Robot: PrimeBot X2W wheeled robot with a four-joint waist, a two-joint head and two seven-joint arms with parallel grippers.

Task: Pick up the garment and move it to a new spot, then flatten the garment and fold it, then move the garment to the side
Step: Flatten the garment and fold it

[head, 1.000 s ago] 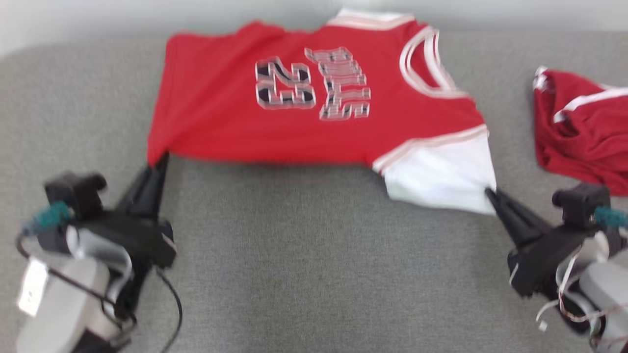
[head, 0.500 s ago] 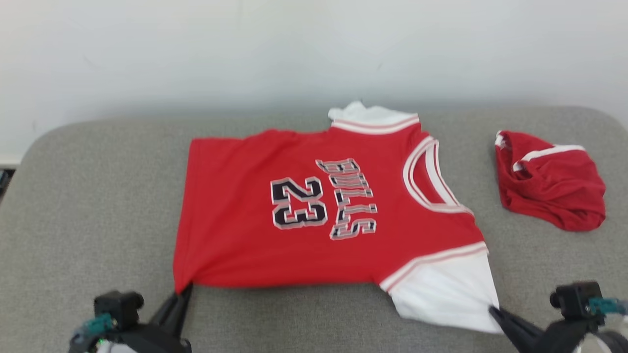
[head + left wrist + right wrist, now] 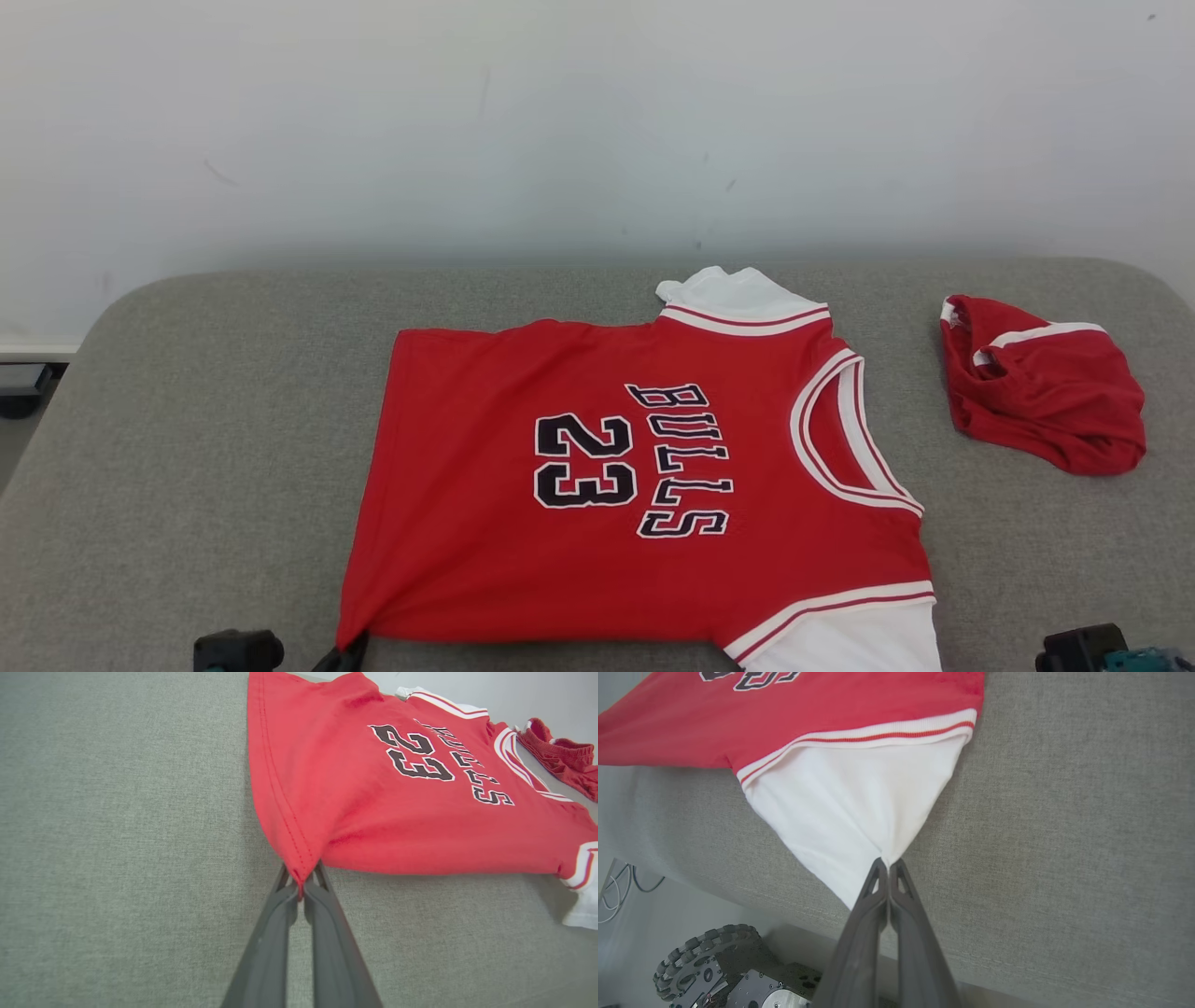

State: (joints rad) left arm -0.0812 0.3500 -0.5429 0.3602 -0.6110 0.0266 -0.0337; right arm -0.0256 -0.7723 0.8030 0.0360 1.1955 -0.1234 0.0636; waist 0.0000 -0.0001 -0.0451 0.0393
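Grey cushion (image 3: 187, 420) carries the red jersey (image 3: 523, 560) flat; head view shows crumpled shorts (image 3: 1046, 411) right of it. Wrist views show left gripper (image 3: 301, 884) pinching its red hem corner, right gripper (image 3: 888, 863) pinching its white sleeve.

The red jersey (image 3: 467, 523) carries the number "23" and the word "BULLS" in black letters edged with white, at the centre of the head view, turned sideways so that they read down the frame, "BULLS" to the right of "23". The left wrist view shows the same two at its upper right, and the letter ends at the right wrist view's top edge cannot be read.
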